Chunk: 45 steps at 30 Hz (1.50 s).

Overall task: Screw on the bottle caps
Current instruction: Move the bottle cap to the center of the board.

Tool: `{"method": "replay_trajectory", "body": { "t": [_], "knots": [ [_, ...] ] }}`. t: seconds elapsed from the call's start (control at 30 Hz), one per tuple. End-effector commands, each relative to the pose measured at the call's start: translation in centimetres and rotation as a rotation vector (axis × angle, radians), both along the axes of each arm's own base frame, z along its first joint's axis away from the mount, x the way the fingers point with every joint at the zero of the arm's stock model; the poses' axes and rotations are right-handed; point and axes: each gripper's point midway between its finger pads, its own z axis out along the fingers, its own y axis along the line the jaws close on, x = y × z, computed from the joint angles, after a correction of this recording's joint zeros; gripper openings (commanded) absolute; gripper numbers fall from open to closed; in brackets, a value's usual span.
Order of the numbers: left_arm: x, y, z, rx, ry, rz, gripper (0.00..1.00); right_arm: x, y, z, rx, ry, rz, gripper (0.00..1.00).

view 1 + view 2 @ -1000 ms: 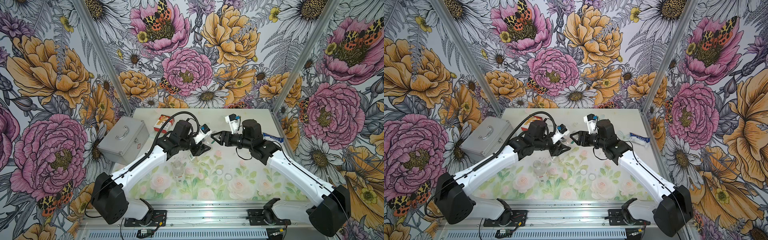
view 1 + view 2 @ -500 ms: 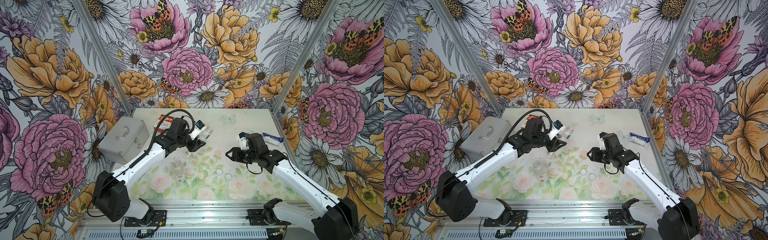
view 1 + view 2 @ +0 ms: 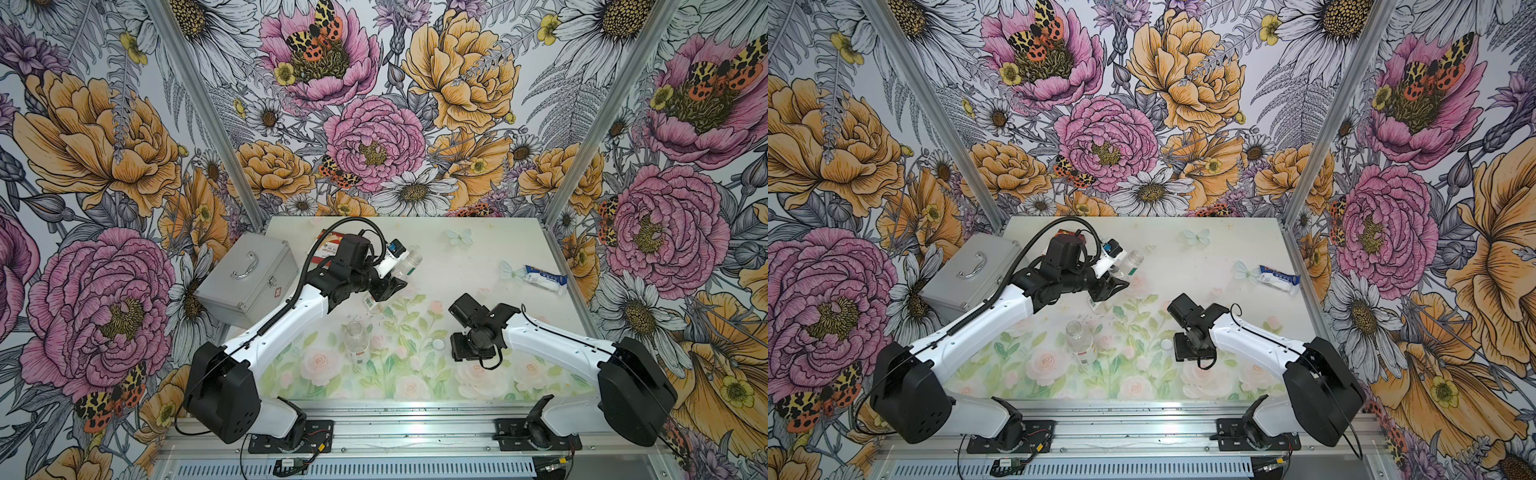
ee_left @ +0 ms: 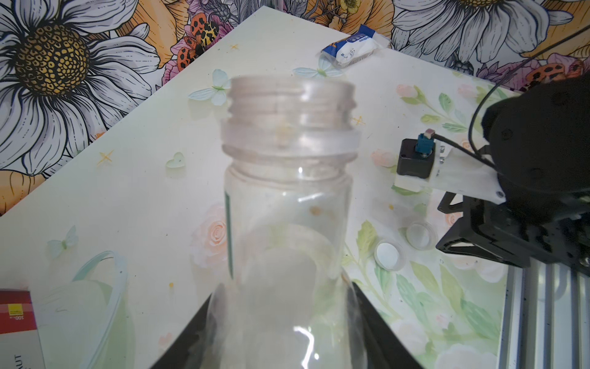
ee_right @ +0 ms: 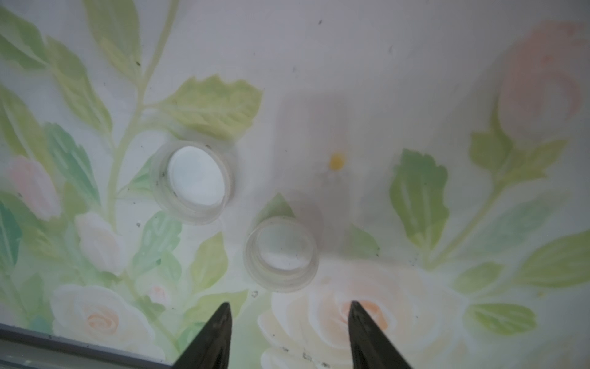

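Table (image 3: 478, 257) w/ pale rose-print top, boxed in on 3 sides by walls (image 3: 374, 124) papered in big pink & orange flowers, metal rail (image 3: 415, 432) along the front. On it: metal case (image 3: 249, 278) at the left edge, red-white box (image 3: 328, 245) behind the left arm, wipes pack (image 3: 544, 279) far right. Left pincer (image 3: 384, 286) is clamped on a clear bottle (image 3: 405, 266), held tilted off the table w/ its open neck toward back-right. 2nd bottle (image 3: 356, 340) stands upright & uncapped mid-table, nothing touching it. Right pincer (image 5: 289, 319) points down near front-centre, jaws apart w/ nothing between. Top views give only one cap (image 3: 437, 343), just beside that pincer; the right wrist view shows two, a far cap (image 5: 191, 182) & a near cap (image 5: 281, 258), hollow side up, close but not touching, the near one just ahead of the fingertips. Left wrist view adds the held bottle's bare threaded neck & a green label edge. Vs 1 s ago: pincers were nose to nose further back on the table; the right arm has since pulled back & dropped over the caps, the left swung its bottle toward back-left; standing bottle & case unmoved
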Motion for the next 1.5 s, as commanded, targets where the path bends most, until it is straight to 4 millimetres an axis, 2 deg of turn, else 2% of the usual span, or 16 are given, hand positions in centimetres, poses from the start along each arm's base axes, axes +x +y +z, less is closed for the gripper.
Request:
{"method": "replay_trajectory", "body": {
  "t": [0.0, 0.1, 0.3, 0.57, 0.73, 0.9, 1.17, 1.33, 1.47],
  "knots": [
    [0.3, 0.5, 1.7, -0.019, -0.060, 0.014, 0.42, 2.3, 1.5, 0.6, 0.020, -0.065, -0.001, 0.59],
    [0.3, 0.6, 1.9, -0.021, -0.065, 0.020, 0.42, 2.4, 2.3, -0.5, 0.038, -0.037, 0.002, 0.58],
    [0.3, 0.7, 2.2, -0.031, -0.067, 0.019, 0.41, 2.4, 1.3, -2.1, -0.027, -0.021, -0.011, 0.51],
    [0.3, 0.5, 2.1, -0.039, -0.054, 0.014, 0.41, 1.8, 0.6, -3.0, -0.053, -0.003, -0.024, 0.46],
    [0.2, 0.6, 2.2, -0.041, -0.054, 0.017, 0.41, 1.9, 0.7, -3.0, -0.047, 0.005, -0.024, 0.47],
    [1.0, 0.4, 2.9, -0.081, -0.042, 0.046, 0.40, 1.4, 0.5, -3.4, -0.043, 0.026, -0.025, 0.47],
    [3.3, -0.5, 4.4, -0.191, -0.069, 0.120, 0.39, 1.8, -1.1, -3.0, -0.041, 0.006, -0.083, 0.38],
    [4.4, -1.5, 6.1, -0.317, -0.187, 0.149, 0.37, 3.6, -2.5, -1.7, -0.006, -0.032, -0.144, 0.36],
    [4.4, -3.2, 6.2, -0.329, -0.239, 0.127, 0.37, 4.9, -2.9, -0.5, 0.039, -0.057, -0.172, 0.40]
  ]
}}
